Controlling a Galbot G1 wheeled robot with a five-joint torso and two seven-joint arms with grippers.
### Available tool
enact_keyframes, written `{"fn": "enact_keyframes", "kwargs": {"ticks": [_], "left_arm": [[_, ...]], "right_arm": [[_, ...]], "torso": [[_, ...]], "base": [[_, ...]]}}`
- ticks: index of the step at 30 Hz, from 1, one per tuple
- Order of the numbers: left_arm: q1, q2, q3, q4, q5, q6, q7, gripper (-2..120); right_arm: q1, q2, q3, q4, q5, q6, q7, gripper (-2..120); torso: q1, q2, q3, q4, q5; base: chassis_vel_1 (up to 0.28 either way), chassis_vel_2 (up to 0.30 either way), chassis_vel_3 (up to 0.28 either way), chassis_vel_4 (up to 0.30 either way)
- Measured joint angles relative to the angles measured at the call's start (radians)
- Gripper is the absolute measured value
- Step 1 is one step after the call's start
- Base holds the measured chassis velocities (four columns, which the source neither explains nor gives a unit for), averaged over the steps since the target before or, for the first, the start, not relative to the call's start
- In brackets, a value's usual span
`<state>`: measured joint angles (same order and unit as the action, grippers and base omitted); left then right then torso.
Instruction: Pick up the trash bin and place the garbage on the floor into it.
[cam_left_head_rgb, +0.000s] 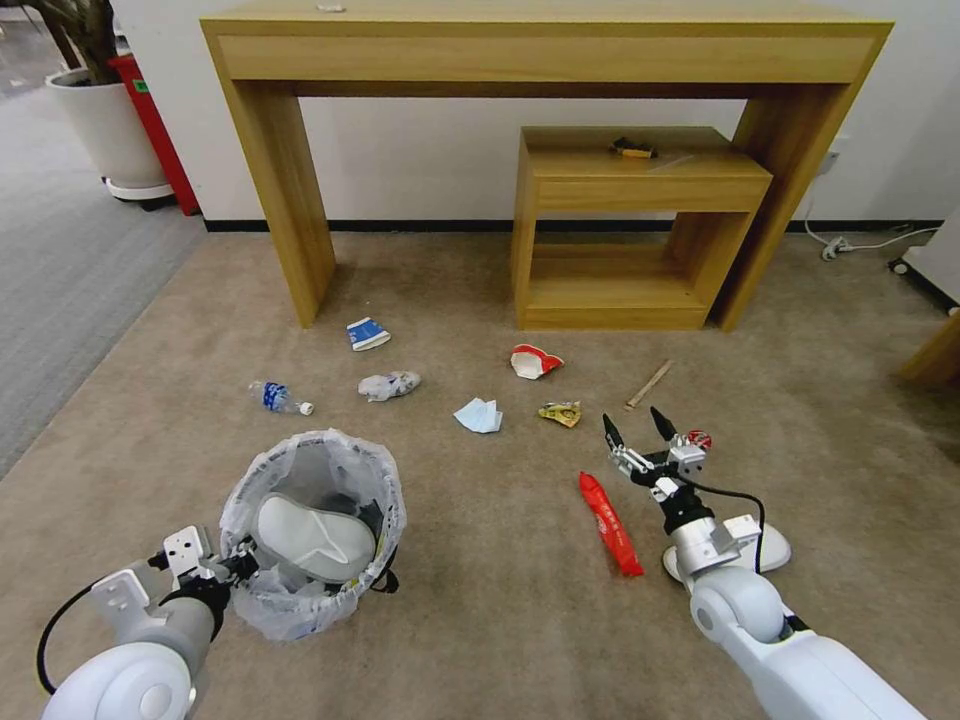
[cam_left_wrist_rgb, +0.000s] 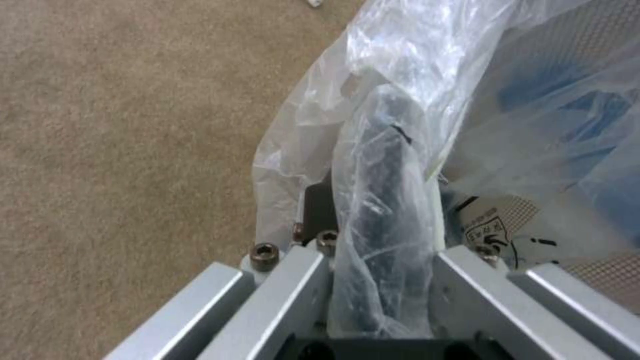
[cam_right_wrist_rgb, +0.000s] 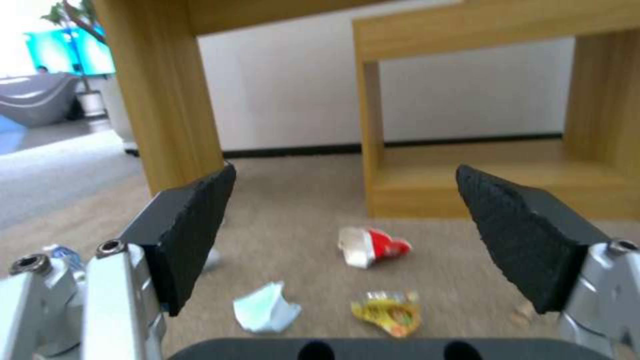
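Nearest the head camera are the robot's two arms. At the lower left, the left gripper (cam_left_head_rgb: 235, 568) is clamped on the near rim of the trash bin (cam_left_head_rgb: 312, 530), a small black bin with a crinkled whitish bag (cam_left_head_rgb: 250, 480) folded over its rim. One white slipper (cam_left_head_rgb: 312, 538) already lies inside it. On the right, the right gripper (cam_left_head_rgb: 637, 428) hangs with its black fingers spread and nothing between them, above the beige carpet (cam_left_head_rgb: 480, 600). A second white slipper (cam_left_head_rgb: 770, 548) lies partly hidden under that forearm, and a long red wrapper (cam_left_head_rgb: 610, 523) lies just left of it. A crushed red can (cam_left_head_rgb: 700, 439) sits close by the gripper. Farther out, toward the wooden table (cam_left_head_rgb: 540, 50), lie a yellow wrapper (cam_left_head_rgb: 561, 412), a blue mask (cam_left_head_rgb: 479, 415), a red-white cup (cam_left_head_rgb: 534, 361), a wooden stick (cam_left_head_rgb: 650, 384), a crumpled plastic bag (cam_left_head_rgb: 389, 385), a blue-labelled bottle (cam_left_head_rgb: 279, 398) and a blue-white carton (cam_left_head_rgb: 368, 333).

From the left wrist, the metal fingers (cam_left_wrist_rgb: 293, 280) press either side of the bag-covered black bin rim (cam_left_wrist_rgb: 383, 200), so the bin is firmly held.

From the right wrist, the black pads (cam_right_wrist_rgb: 193, 235) stand wide apart, with the cup (cam_right_wrist_rgb: 372, 246), mask (cam_right_wrist_rgb: 265, 313) and yellow wrapper (cam_right_wrist_rgb: 390, 312) on the carpet ahead.

As a judgement, the task is early: the bin is in hand and one slipper is in, while nearly all the litter remains on the floor.
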<state>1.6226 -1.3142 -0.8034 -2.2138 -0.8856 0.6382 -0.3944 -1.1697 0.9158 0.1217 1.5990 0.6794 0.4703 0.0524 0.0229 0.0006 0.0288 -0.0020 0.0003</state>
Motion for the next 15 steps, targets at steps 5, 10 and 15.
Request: {"fn": "enact_keyframes", "kwargs": {"ticks": [5, 10, 15], "left_arm": [[0.001, 0.001, 0.0, -0.001, 0.0, 0.0, 0.0, 0], [0.001, 0.003, -0.001, -0.001, -0.001, -0.003, 0.002, 0], [0.001, 0.002, -0.001, 0.0, -0.001, -0.003, 0.003, 0]], "right_arm": [[-0.018, -0.005, -0.012, -0.043, 0.019, -0.016, 0.026, 91], [-0.052, -0.03, -0.026, -0.085, 0.064, -0.066, 0.046, 98], [-0.076, -0.052, -0.064, -0.15, 0.11, -0.11, 0.056, 100]], "torso": [[0.0, 0.0, 0.0, 0.0002, -0.0001], [0.0, 0.0, 0.0, 0.0, 0.0], [0.0, 0.0, 0.0, 0.0, 0.0]], "base": [[0.0, 0.0, 0.0, 0.0], [0.0, 0.0, 0.0, 0.0], [0.0, 0.0, 0.0, 0.0]]}}
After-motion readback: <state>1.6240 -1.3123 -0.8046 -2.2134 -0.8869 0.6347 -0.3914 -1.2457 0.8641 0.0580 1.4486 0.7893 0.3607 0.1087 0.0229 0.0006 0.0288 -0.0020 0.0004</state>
